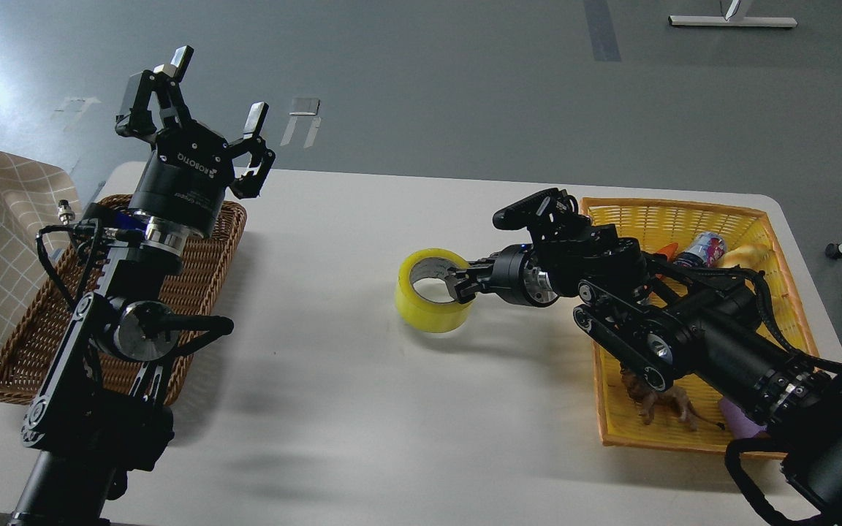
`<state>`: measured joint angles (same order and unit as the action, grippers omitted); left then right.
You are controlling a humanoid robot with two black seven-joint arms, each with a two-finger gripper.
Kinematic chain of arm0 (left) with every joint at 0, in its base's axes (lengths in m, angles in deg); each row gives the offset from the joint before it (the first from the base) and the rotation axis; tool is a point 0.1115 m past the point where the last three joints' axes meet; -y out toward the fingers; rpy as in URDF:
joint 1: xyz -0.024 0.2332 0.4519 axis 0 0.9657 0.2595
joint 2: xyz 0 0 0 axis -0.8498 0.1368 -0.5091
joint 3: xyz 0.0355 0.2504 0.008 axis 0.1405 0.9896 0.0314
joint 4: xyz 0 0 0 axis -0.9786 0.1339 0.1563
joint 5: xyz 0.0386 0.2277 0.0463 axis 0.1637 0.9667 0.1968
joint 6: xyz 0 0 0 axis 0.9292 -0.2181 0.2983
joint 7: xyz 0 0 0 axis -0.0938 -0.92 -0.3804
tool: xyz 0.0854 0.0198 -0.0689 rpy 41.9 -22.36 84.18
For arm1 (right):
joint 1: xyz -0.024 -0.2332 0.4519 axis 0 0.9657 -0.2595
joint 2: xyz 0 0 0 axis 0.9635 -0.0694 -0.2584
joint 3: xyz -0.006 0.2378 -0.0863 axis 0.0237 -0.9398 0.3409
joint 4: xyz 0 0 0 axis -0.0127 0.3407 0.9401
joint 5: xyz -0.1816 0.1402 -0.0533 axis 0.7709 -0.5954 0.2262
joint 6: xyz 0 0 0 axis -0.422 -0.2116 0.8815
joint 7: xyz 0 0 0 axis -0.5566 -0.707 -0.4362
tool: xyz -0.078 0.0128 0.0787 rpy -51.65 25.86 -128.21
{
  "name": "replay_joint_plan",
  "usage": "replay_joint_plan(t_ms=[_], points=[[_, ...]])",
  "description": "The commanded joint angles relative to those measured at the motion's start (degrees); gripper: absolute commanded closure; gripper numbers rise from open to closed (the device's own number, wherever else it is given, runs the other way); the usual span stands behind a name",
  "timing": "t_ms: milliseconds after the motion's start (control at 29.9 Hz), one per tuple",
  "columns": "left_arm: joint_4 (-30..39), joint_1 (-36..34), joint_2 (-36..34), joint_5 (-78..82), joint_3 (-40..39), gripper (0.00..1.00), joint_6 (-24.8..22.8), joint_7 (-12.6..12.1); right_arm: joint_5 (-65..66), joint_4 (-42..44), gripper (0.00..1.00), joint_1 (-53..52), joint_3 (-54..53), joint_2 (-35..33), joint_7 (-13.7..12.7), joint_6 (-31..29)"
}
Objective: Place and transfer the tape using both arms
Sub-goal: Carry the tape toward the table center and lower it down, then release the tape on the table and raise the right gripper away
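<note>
Tape (432, 290) is near the middle of the white table (333, 307), held slightly tilted just above it by the right gripper with its hole facing up, so its axis runs near vertical. The right gripper (457, 285) reaches in low from the right and meets the roll at its right wall; one finger seems to dip inside the core while the other lies outside, which reads as a pinch on the wall, though the dark fingers blur together here. The left gripper (205, 95) is raised well apart on the left, pointing up and away, fingers spread wide and holding nothing. So the roll lies between the two arms but far closer to the right one; any handover would require the left gripper to drop and swing right toward the centre. The roll is glossy translucent yellow film wound on a pale grey core, a smooth squat cylinder whose thin wall suits a rim pinch, yet may slip or tilt if gripped lightly. Behind the left arm rests a brown woven wicker tray (33, 343), coarse and shallow; under the right arm a bright yellow plastic-weave basket (684, 215) holds a can (704, 247) and a small brown toy animal (666, 405).
</note>
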<state>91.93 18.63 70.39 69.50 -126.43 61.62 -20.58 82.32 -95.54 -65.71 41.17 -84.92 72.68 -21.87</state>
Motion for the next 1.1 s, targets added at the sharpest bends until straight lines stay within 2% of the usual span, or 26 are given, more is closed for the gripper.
replay_joint_plan(t_ms=[0,100,134,167,234,368,435,535,568,602,769,936,1070], points=[[0.0,0.1,-0.1,-0.1,-0.4,0.01,-0.1,0.0,0.0,-0.2,1.00,0.0,0.2,0.0,0.0,0.0],[0.1,0.1,-0.1,-0.1,-0.3,0.01,0.0,0.0,-0.2,-0.4,0.99,0.8,0.1,0.0,-0.1,0.0],[0.1,0.1,-0.1,-0.1,-0.3,0.01,0.0,0.0,-0.2,-0.4,0.87,1.3,0.3,0.0,-0.1,0.0],[0.1,0.1,-0.1,-0.1,-0.3,0.01,0.0,0.0,-0.2,-0.4,0.87,1.3,0.3,0.0,-0.1,0.0],[0.1,0.1,-0.1,-0.1,-0.3,0.01,0.0,0.0,-0.4,-0.5,0.46,2.2,0.3,0.0,0.0,0.0],[0.2,0.1,-0.2,-0.1,-0.4,0.01,0.0,0.0,-0.6,-1.0,0.42,2.8,0.2,0.0,0.0,1.2],[0.2,0.1,-0.2,-0.1,-0.4,0.01,0.0,0.0,-0.7,-1.6,0.31,2.8,0.0,0.0,0.1,1.9],[0.2,0.1,-0.2,-0.1,-0.4,0.01,0.0,0.0,-1.0,-2.6,0.17,2.8,-0.1,0.0,0.1,6.0],[0.2,0.1,-0.1,-0.1,-0.4,0.01,0.0,0.0,-1.5,-2.8,0.05,2.8,-0.3,0.0,0.0,7.9],[0.2,0.1,-0.2,-0.1,-0.4,0.01,0.0,0.0,-1.7,-2.9,0.02,2.8,-0.5,0.0,0.0,8.7],[0.2,0.1,-0.5,-0.1,-0.8,0.01,-0.1,0.0,-2.2,-4.2,0.01,2.4,-4.8,0.0,-0.1,13.8],[0.2,0.1,-1.2,-0.3,-1.3,0.01,-0.2,0.1,-2.4,-5.7,0.00,2.5,-8.1,0.0,0.0,15.3],[0.2,0.1,-3.4,-0.3,-0.3,0.01,-0.1,-1.1,-4.2,-15.7,0.00,4.5,-13.0,0.0,0.6,16.1]])
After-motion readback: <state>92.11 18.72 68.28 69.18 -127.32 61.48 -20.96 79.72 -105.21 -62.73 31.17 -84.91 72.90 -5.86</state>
